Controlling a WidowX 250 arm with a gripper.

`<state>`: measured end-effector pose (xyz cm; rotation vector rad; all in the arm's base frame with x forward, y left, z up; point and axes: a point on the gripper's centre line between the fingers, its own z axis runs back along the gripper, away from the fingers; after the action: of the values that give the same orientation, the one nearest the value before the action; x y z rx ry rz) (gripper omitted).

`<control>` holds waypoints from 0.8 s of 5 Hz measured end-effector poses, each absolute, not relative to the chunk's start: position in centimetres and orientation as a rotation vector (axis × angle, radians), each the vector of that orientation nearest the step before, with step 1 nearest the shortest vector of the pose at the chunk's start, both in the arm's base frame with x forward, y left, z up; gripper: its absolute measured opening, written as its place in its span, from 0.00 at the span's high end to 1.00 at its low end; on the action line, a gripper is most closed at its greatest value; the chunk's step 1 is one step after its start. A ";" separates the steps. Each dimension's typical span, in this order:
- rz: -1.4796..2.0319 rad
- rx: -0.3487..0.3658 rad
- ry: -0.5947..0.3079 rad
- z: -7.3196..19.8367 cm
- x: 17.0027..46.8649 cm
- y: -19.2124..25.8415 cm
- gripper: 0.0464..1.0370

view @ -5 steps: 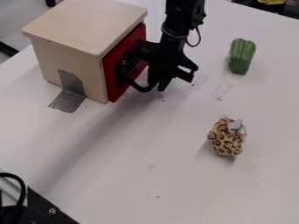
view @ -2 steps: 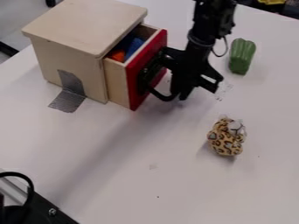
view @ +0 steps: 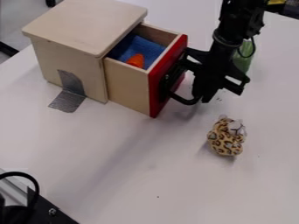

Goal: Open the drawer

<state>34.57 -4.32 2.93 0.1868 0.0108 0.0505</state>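
Note:
The black gripper (view: 203,98) hangs just right of the drawer's red front (view: 159,94), down inside the curve of the black handle (view: 182,100). The wooden drawer (view: 127,88) stands well out of the pale wooden box (view: 70,63). Inside it lie a blue cloth (view: 143,48) and an orange object (view: 136,60). Part of the handle is hard to tell from the black gripper.
A green pepper (view: 241,61) lies behind the arm, partly covered by it. A leopard-print plush toy (view: 225,141) sits on the white table (view: 175,183), in front and to the right. Silver tape (view: 68,100) holds the box down.
The drawer has slid out of the box, from shut to far out, toward the lower right. The gripper has moved right along with it, and the drawer's contents have come into sight.

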 end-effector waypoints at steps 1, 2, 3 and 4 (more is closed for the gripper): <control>0.077 0.174 0.018 2.9 34.4 -4.6 0.92; 0.091 0.163 0.019 2.9 34.4 -4.8 0.89; 0.107 0.145 0.010 2.9 34.6 -5.0 0.66; 0.113 0.143 0.010 2.7 34.4 -5.0 0.34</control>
<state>34.38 -4.98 2.73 0.1428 0.0099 0.1126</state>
